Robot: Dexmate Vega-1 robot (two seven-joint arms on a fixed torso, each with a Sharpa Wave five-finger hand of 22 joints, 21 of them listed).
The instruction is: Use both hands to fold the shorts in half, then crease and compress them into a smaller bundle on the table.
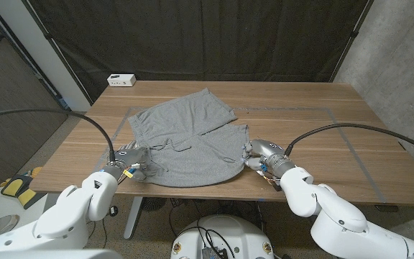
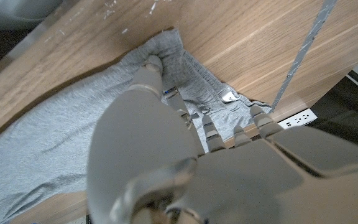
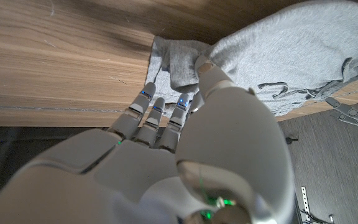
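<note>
Grey shorts [image 1: 189,140] lie spread on the wooden table [image 1: 300,101], one leg reaching toward the back and the drawstring showing mid-cloth. My left hand [image 1: 128,160] is at the shorts' near left edge. In the left wrist view its thumb [image 2: 151,63] presses into the bunched waistband corner [image 2: 166,46], with the fingers on the cloth beside it. My right hand [image 1: 261,153] is at the near right edge. In the right wrist view it [image 3: 185,124] pinches a raised fold of the shorts [image 3: 173,62] between thumb and fingers.
A white power strip [image 1: 121,80] sits at the table's back left corner. Grey tape lines [image 1: 351,147] mark the tabletop on the right. The near table edge runs just under both hands. A yellow and black object [image 1: 19,185] lies on the floor at left.
</note>
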